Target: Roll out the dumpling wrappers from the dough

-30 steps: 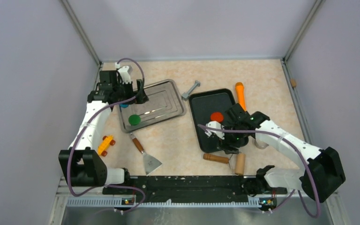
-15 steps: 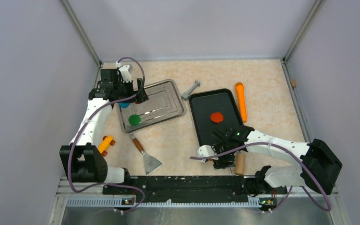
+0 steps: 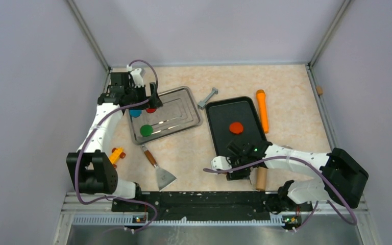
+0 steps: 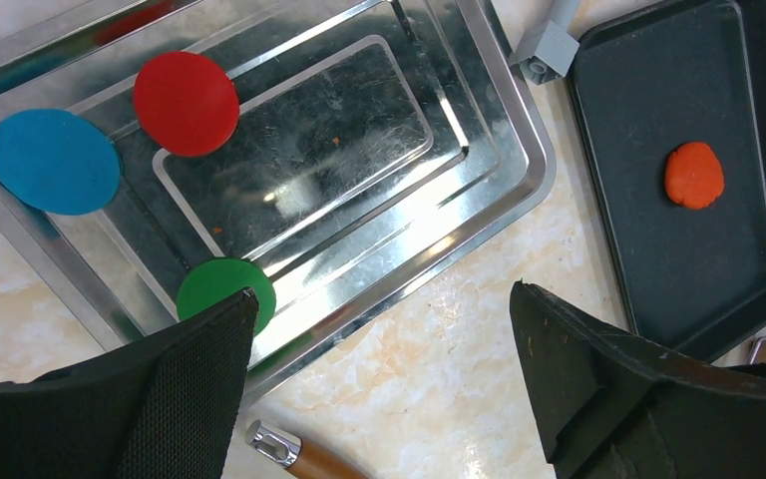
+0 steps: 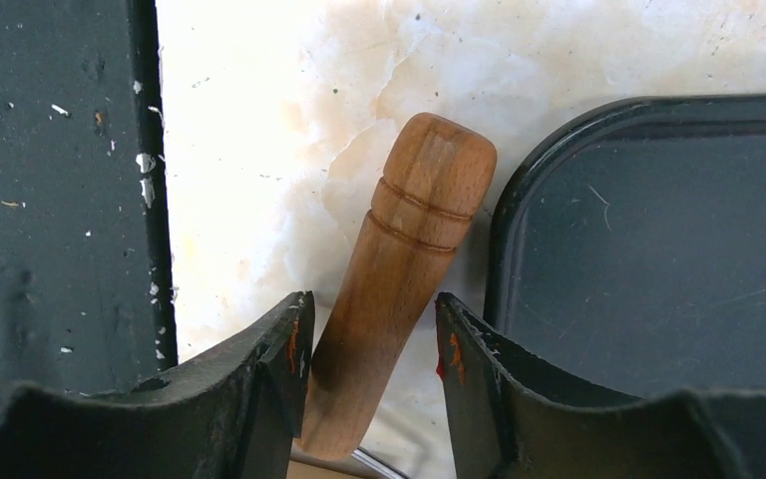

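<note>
right tool (image 5: 371, 319), now off the black tray (image 5: 658, 249), straddles the rolling pin handle (image 5: 399, 259), jaws not yet clenched; left tool (image 4: 384, 294) released.

Your three dumpling wrappers (image 3: 146, 130) lie flat in the metal tray (image 4: 339, 130): a blue disc (image 4: 55, 162) at its left end, a red disc (image 4: 187, 103) just beside it, and a green disc (image 4: 225, 295) apart, near the front rim. Your dough (image 4: 694, 175) sits as a small, roundish orange-red blob on the black tray (image 4: 658, 259).
</note>
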Available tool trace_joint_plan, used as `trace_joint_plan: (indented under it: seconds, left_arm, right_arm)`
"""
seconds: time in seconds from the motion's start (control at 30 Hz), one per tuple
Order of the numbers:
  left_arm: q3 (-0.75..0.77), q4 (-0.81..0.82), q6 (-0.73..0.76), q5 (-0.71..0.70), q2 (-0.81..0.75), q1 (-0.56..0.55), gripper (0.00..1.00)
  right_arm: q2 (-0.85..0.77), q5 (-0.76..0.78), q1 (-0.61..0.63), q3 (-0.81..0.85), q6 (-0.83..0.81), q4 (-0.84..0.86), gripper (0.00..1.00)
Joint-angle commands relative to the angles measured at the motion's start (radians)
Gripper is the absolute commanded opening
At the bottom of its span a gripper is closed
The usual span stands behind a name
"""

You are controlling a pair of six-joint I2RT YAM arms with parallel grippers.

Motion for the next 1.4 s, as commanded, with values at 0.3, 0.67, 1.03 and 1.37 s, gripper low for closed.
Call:
trace_joint_plan:
  seconds: [0.3, 0.67, 1.03, 1.37]
  left_arm:
    - [0.043, 0.051, 0.000, 0.056, 0.010, 0.003, 0.99]
    - [0.089, 0.014, 0.057, 0.181, 0.022, -0.066, 0.97]
    - [0.004, 0.434, 0.129, 0.140, -0.123, -0.302, 0.97]
    - [0.181, 0.571, -0.016, 0.252, 0.038, -0.476, 0.77]
  right_arm:
    - [0.025, 0.000, 0.013, 0.008, 0.094, 0.010, 0.00]
    - [0.082, -0.338, -0.220, 0.781, 0.005, -0.754, 0.00]
    - [-0.006, 0.347, -0.417, 0.753, 0.818, 0.344, 0.00]
    - [0.116, 0.466, -0.415, 0.884, 1.177, 0.463, 0.00]
